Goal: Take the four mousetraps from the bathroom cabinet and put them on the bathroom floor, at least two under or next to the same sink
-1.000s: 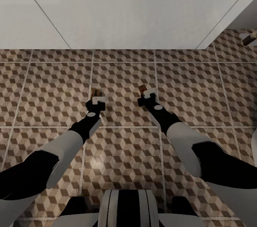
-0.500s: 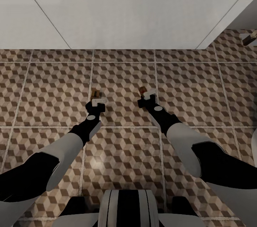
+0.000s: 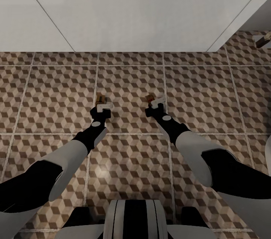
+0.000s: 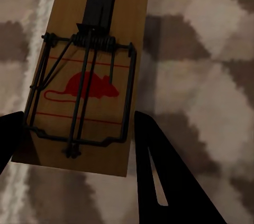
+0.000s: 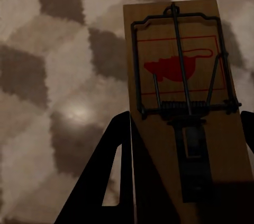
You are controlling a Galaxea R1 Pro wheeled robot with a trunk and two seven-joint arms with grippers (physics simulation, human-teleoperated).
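We see two mousetraps low over the bathroom floor [image 3: 56, 88], near the white wall [image 3: 131, 6]. One mousetrap [image 4: 87, 71] sits between the fingers of our left gripper [image 3: 101, 103], a black finger [image 4: 159, 176] close at each side. The fingers press it. The other mousetrap [image 5: 182, 102] is held in our right gripper [image 3: 152, 100], whose fingers [image 5: 114, 176] close on its sides.
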